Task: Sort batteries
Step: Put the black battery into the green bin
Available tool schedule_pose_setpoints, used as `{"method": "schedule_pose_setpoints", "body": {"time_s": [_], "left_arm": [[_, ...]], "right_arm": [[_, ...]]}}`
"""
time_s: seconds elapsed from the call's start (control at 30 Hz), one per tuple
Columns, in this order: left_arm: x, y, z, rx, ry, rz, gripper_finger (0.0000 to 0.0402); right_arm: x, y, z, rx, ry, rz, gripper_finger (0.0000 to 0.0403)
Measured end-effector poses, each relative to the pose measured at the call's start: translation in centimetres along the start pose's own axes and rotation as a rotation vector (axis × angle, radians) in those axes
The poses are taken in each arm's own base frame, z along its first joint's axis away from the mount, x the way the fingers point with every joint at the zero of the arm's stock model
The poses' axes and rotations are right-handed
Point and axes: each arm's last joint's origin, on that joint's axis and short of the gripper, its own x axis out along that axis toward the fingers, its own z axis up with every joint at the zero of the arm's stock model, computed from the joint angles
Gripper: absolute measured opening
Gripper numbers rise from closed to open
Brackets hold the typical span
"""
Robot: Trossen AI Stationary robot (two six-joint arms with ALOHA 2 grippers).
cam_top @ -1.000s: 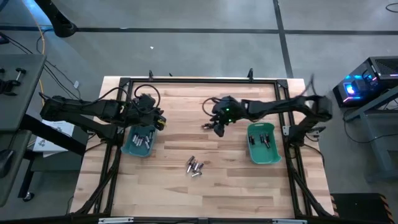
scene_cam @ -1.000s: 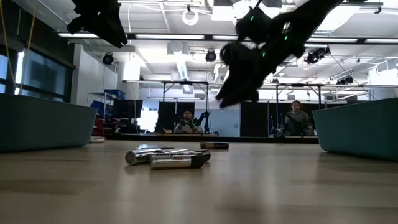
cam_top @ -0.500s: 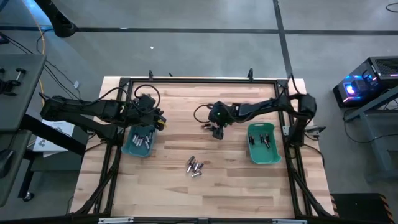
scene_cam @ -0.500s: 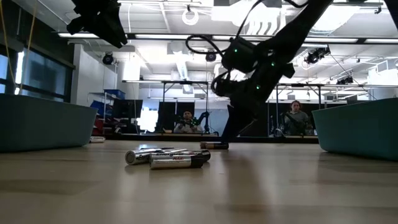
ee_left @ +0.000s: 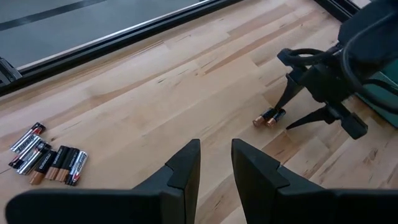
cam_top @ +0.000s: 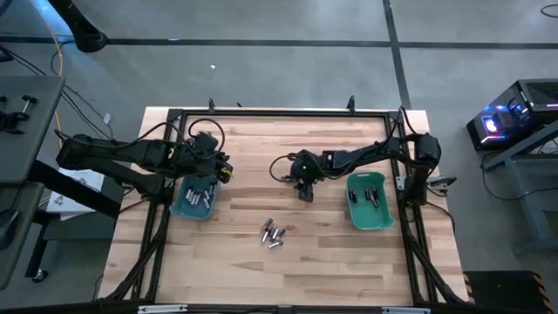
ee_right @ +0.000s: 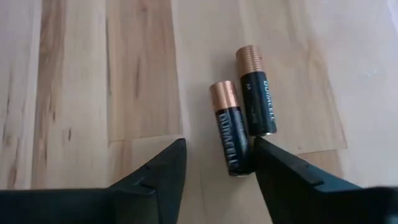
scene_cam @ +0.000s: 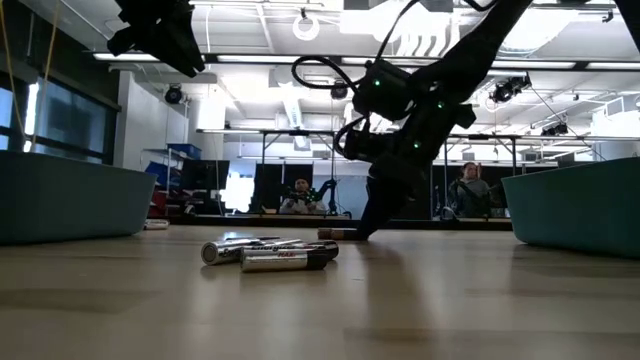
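Note:
Two dark batteries with copper ends (ee_right: pixel 233 140) lie side by side on the wood at mid-table, also visible in the left wrist view (ee_left: pixel 268 116). My right gripper (ee_right: pixel 214 155) is open and low over them, pointing steeply down, with the dark end of the nearer battery between its fingers. A pile of several batteries (cam_top: pixel 273 234) lies toward the near edge. My left gripper (ee_left: pixel 214 163) hovers above the left teal bin (cam_top: pixel 193 199). Its fingers are a narrow gap apart with nothing between them. My right gripper's fingers stand on either side of the nearer battery's dark end (ee_right: pixel 238 167), coming from above and slanting. One finger (ee_right: pixel 280 165) is right beside that end; I cannot tell whether it touches. Both batteries lie flat on the table.
The right teal bin (cam_top: pixel 368 201) holds a few batteries, as does the left bin. In the low view the bins' walls (scene_cam: pixel 70 195) (scene_cam: pixel 590 205) rise at both sides. A black frame (cam_top: pixel 279 113) rims the table. People sit in the room beyond.
My right gripper has come down and a little toward the table's left, rolling its wrist, until its fingers reach the table at the two dark batteries. The batteries and the pile have stayed where they were.

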Motion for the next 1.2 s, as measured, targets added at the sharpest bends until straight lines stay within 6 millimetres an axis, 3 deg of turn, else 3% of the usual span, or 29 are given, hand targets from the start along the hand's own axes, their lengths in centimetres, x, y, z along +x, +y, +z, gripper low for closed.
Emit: {"method": "schedule_pose_setpoints", "body": {"time_s": [0.4,0.6,0.7,0.9,1.03,1.2], "left_arm": [[0.0,0.0,0.0,0.0,0.0,0.0,0.0085],[0.0,0.0,0.0,0.0,0.002,-0.001,0.0085],[0.0,0.0,0.0,-0.015,0.002,-0.001,0.0085],[0.0,0.0,0.0,-0.016,0.004,-0.004,0.0085],[0.0,0.0,0.0,-0.015,0.005,-0.004,0.0085],[0.0,0.0,0.0,-0.015,0.005,-0.004,0.0085]], "right_arm": [[0.1,2.3,-0.5,0.038,0.051,-0.029,0.0022],[-1.3,4.7,-0.7,0.197,0.107,0.07,0.0021],[-4.1,5.8,-0.4,0.264,0.121,0.118,0.002],[-12.4,7.1,0.0,0.435,0.068,0.183,0.002],[-17.7,7.7,-1.6,0.596,0.097,0.209,0.002],[-21.7,8.2,-5.3,0.855,0.306,0.119,0.002]]}}
